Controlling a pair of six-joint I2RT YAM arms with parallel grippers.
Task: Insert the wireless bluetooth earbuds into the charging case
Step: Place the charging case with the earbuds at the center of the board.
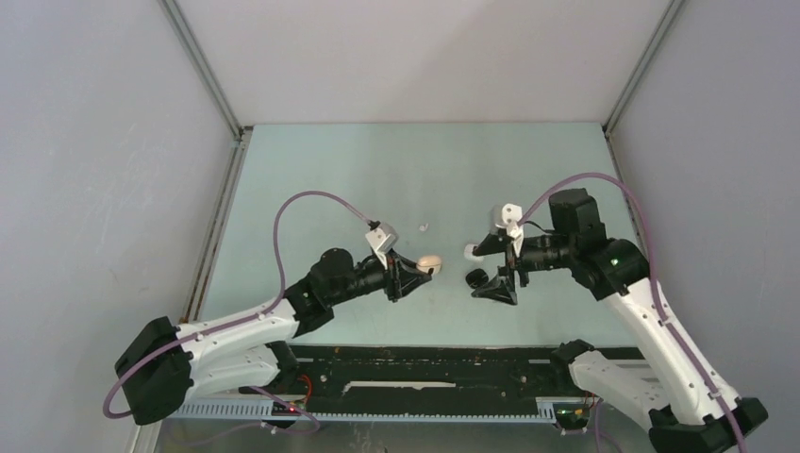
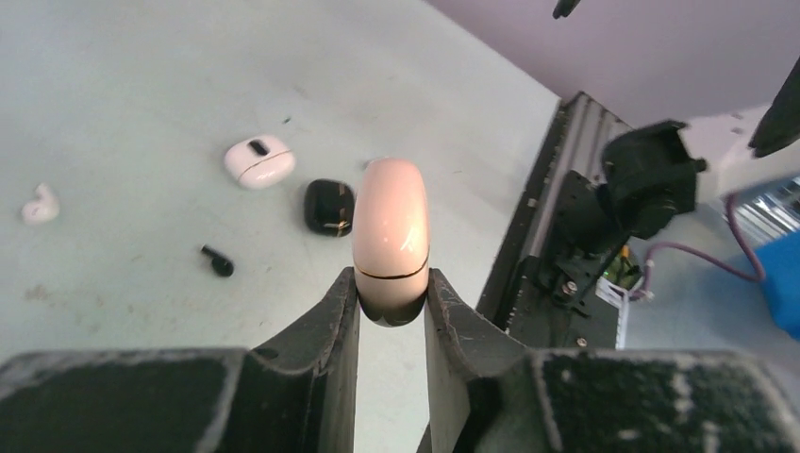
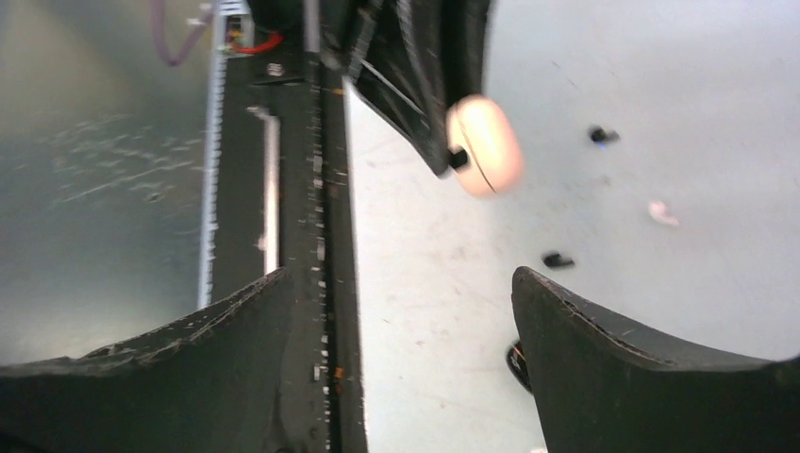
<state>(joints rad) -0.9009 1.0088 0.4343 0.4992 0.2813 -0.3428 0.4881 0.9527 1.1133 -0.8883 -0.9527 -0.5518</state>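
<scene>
Fingers [image 2: 330, 330] of the left gripper [image 2: 391, 283] pinch the shut cream charging case [image 2: 391, 236] by one end — a narrow hold it could pivot or slip from — while the right gripper [image 3: 401, 283] hangs spread and empty; a white earbud [image 2: 40, 204] and a black earbud [image 2: 217, 261] lie loose on the table [image 2: 141, 94] beyond.

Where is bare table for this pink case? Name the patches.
Far half of the table, beyond the white bud, is bare; also the strip by the left rail. Crowded: between left tool and right tool, around the white case and black case.
</scene>
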